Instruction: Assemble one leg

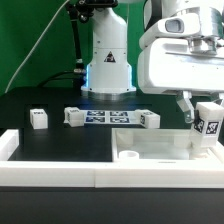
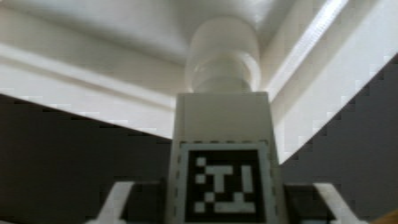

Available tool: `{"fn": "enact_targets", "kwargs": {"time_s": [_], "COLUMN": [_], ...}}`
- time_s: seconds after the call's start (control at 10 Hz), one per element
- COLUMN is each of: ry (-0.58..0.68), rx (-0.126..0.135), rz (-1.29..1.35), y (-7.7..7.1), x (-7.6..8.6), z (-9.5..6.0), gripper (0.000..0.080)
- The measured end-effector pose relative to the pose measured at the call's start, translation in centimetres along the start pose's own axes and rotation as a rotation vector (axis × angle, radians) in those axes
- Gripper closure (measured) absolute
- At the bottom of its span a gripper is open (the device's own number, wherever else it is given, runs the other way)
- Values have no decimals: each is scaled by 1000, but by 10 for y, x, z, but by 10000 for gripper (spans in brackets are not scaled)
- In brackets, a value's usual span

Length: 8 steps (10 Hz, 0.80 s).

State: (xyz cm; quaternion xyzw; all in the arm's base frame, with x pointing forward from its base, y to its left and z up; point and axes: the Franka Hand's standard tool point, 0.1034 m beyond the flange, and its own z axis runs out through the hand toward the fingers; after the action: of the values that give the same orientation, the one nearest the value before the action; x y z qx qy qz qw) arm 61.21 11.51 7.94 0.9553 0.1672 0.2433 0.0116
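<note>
My gripper [image 1: 203,117] is shut on the leg [image 1: 208,124], a small white post with a black-and-white tag, and holds it upright at the exterior view's right. It hangs just over the right end of the white tray-like tabletop [image 1: 150,152]. In the wrist view the leg [image 2: 222,120] runs up the middle, tag facing the camera. The gripper [image 2: 222,208] has one of its fingers [image 2: 132,200] on each side of the leg. The leg's rounded far end points at the tabletop's corner. I cannot tell whether it touches.
Three more white legs lie on the black table: one [image 1: 38,119] at the left, one [image 1: 72,116] and one [image 1: 148,118] at the ends of the marker board [image 1: 110,117]. White border bars [image 1: 55,172] line the front and left edges. The arm's base [image 1: 108,60] stands behind.
</note>
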Motion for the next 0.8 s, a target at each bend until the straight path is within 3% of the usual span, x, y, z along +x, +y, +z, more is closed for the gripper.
{"fn": "enact_targets", "kwargs": {"time_s": [0.6, 0.7, 0.8], "ry": [26, 26, 26], "rx": [-7, -7, -7], "rz": [-4, -4, -4], "y": [-3, -3, -3], "x": [-6, -6, -6], "z": [4, 4, 4], "gripper": [506, 426, 426]}}
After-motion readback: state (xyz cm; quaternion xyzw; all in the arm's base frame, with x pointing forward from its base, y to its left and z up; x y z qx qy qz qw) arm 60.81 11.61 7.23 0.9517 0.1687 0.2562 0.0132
